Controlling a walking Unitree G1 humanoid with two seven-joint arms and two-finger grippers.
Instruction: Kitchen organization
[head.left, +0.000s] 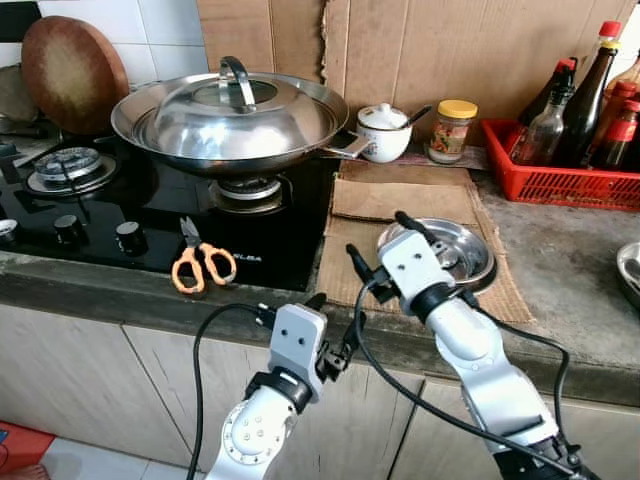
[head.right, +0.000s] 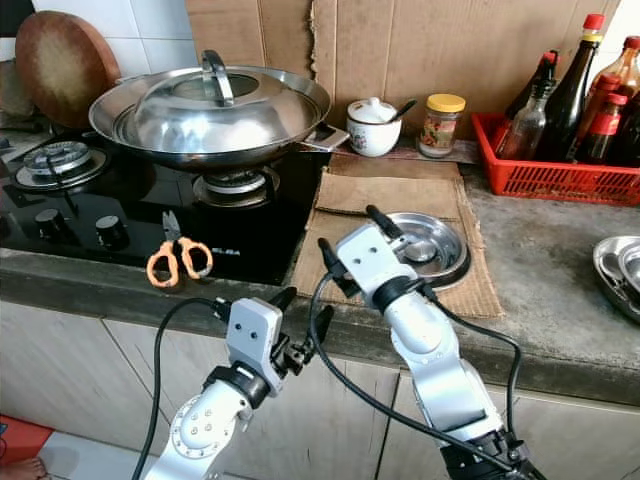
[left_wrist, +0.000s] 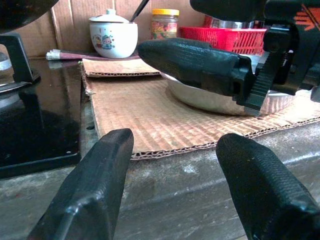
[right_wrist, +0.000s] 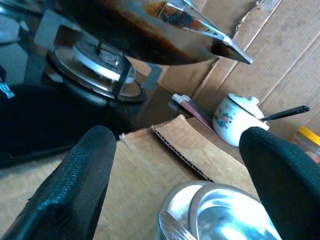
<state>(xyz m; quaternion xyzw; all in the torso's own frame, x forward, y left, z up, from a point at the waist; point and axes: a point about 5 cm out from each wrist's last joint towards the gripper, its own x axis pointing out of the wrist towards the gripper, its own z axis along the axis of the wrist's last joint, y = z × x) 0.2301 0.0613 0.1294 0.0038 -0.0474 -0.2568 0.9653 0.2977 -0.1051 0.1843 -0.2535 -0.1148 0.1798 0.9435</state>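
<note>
A shallow steel dish (head.left: 465, 250) lies on a cardboard sheet (head.left: 400, 200) on the counter, right of the stove. My right gripper (head.left: 380, 242) hovers open over the dish's near-left rim, with nothing between its fingers. In the right wrist view the dish (right_wrist: 220, 215) sits just ahead of the spread fingers (right_wrist: 75, 185). My left gripper (head.left: 335, 325) is open and held lower, in front of the counter edge and pointing at the cardboard. Orange-handled scissors (head.left: 203, 262) lie on the black stove's front edge.
A lidded steel wok (head.left: 235, 115) sits on the burner. Behind the cardboard stand a white ceramic pot (head.left: 385, 130) and a yellow-lidded jar (head.left: 455, 128). A red basket (head.left: 555, 185) of bottles is at the back right. Another steel bowl (head.right: 620, 270) is at the right edge.
</note>
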